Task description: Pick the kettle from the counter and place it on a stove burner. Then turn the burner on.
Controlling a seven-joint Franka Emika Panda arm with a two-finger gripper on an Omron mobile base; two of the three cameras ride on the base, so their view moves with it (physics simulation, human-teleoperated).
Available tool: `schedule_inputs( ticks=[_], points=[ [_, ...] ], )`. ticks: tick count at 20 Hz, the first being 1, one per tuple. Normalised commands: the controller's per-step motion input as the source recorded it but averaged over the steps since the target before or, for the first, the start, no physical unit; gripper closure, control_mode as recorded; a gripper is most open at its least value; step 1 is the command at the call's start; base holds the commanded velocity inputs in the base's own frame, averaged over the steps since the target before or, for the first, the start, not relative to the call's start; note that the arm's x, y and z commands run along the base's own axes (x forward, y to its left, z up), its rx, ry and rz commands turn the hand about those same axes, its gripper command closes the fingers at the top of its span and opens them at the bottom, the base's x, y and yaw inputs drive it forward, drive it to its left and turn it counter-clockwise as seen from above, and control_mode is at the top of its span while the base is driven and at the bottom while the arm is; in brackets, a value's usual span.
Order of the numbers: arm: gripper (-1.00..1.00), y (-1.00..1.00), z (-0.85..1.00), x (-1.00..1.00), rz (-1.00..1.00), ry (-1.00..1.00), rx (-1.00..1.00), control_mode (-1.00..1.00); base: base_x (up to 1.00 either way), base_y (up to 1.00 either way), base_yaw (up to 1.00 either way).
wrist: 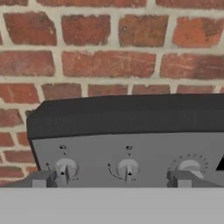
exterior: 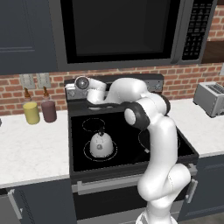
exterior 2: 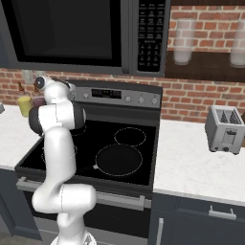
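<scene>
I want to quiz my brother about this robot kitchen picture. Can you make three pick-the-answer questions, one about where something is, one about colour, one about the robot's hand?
1. Where is the kettle?
A. on the stove's front left ring
B. on the counter
C. beside the toaster

2. What colour is the bottle next to the maroon bottle?
A. blue
B. yellow
C. green

3. How is the end effector?
A. shut on the kettle
B. shut on a knob
C. open, at the knobs

Answers: 1 A, it sits inside a ring on the stove. 2 B, it is plainly yellow. 3 C, its fingertips stand wide apart before the back panel's knobs.

open fingers (wrist: pixel 111 178) straddling middle knob (wrist: pixel 128 168), neighbouring knobs (wrist: pixel 66 168) close
</scene>
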Motion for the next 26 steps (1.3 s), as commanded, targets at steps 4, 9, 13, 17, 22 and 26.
schedule_inputs(
  ticks=[4,9,13,17,22,26],
  points=[
    [-1.0,0.01,0.0,0.0,-0.05,-0.07,0.0,-1.0,0.0,0.0,0.0],
    [-1.0,0.0,-0.09,0.0,-0.02,-0.12,0.0,-1.0,0.0,0.0,0.0],
    [-1.0,0.01,-0.12,0.0,0.0,-0.16,0.0,-1.0,0.0,0.0,0.0],
    [-1.0,0.15,-0.02,0.0,0.0,-0.1,0.0,-1.0,0.0,0.0,0.0],
    [-1.0,0.01,-0.01,-0.01,0.0,-0.03,0.0,-1.0,0.0,0.0,0.0],
    [-1.0,0.0,-0.05,-0.11,0.0,0.0,0.0,-1.0,0.0,0.0,0.0]
  ],
)
